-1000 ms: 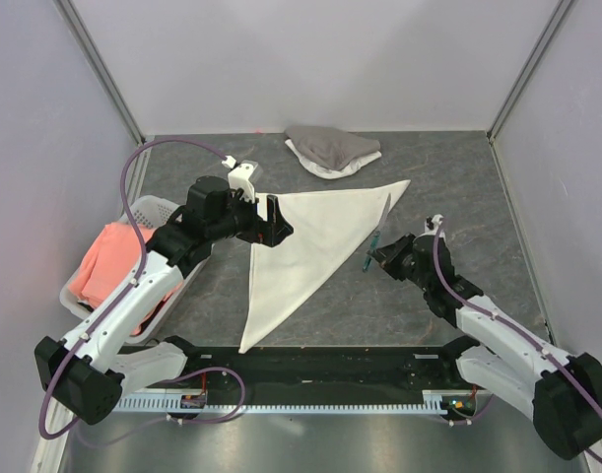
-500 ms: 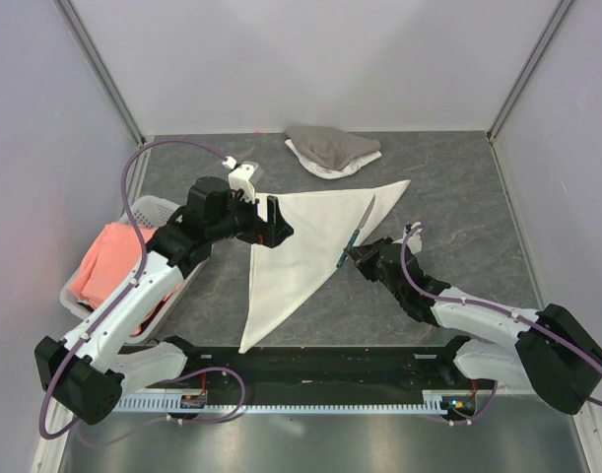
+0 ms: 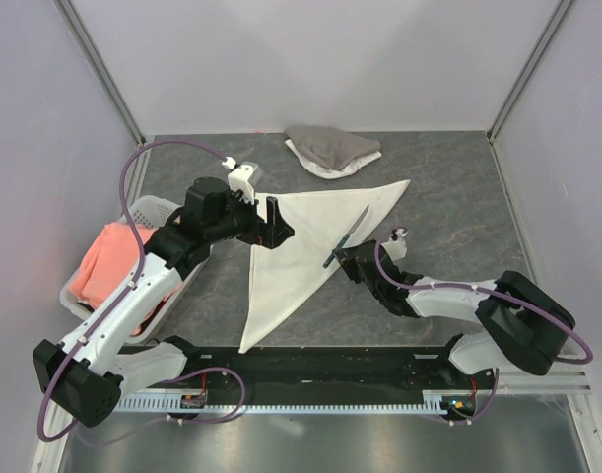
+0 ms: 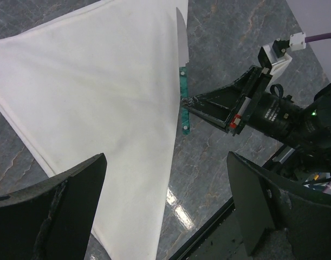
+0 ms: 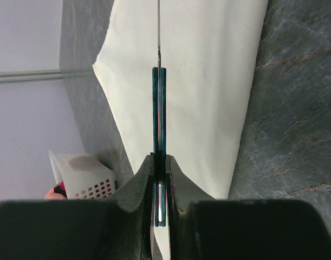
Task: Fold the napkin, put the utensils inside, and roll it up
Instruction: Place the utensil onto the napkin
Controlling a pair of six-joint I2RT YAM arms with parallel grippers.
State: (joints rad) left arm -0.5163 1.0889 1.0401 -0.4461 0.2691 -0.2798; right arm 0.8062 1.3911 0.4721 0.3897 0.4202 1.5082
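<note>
Top external: right fingers (image 3: 350, 261) have brought the utensil (image 3: 356, 224) over the napkin (image 3: 296, 241).

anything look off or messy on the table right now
Nothing is spilled or damaged. The only flaw is in the napkin: in the left wrist view a thin strip of its lower layer seems to peek out along one edge, so the layers do not quite match. The utensil sits straight in the right gripper.
</note>
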